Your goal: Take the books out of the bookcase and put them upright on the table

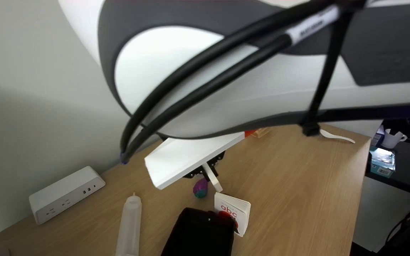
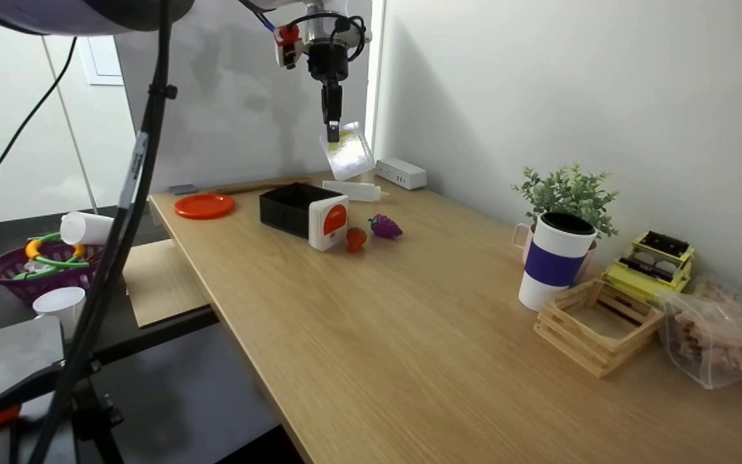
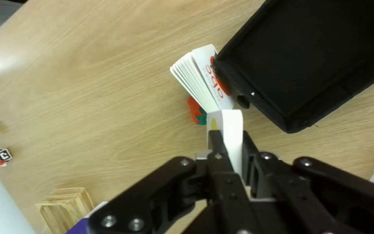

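While the gripper (image 3: 230, 134) clamps a thin white-edged book (image 3: 234, 122) tilted above the wood-grain table (image 3: 109, 81), lower down an abc board book (image 3: 207, 78) stands upright on it, between a toy strawberry (image 3: 194, 109) and the black open-topped box (image 3: 304, 58); well apart from these sits a slatted wooden crate (image 3: 66, 207).

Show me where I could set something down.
Bare table: the wide middle between red toy and crate, and along the wall between power strip and plant. Crowded: around the black box, with book, purple toy and bottle, and by the cup.
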Available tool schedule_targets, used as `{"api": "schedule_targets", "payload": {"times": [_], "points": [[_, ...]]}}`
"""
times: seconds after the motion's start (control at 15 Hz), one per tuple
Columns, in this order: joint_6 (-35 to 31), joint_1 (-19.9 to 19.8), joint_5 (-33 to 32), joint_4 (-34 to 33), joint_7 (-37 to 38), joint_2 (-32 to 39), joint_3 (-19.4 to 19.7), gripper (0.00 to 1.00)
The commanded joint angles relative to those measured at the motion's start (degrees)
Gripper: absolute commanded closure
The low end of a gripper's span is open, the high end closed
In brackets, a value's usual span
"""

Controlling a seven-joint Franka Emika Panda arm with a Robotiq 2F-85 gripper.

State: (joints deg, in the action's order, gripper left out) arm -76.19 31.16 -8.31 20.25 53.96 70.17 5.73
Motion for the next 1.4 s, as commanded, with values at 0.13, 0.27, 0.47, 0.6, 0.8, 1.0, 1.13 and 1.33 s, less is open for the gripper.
{"api": "schedule_targets", "payload": {"times": [0.13,0.27,0.47,0.6,0.8,1.0,1.13,1.33], "points": [[8.12,-2.28,0.16,0.77,10.34,-1.74,0.54,0.96],[11.38,-3.83,1.08,1.09,12.28,-1.62,-0.25,0.96],[13.38,-6.87,3.59,1.29,10.13,-0.82,-2.46,0.96],[8.85,-8.77,4.69,0.94,3.66,0.87,-4.03,0.96],[2.62,-10.5,4.93,0.96,-5.28,3.7,-4.86,0.96],[-1.93,-11.42,5.65,0.74,-13.86,6.56,-5.73,0.96],[-3.64,-11.76,6.16,0.72,-19.6,7.87,-6.29,0.96],[-4.11,-12.04,7.02,0.97,-28.13,8.81,-7.07,0.96]]}}
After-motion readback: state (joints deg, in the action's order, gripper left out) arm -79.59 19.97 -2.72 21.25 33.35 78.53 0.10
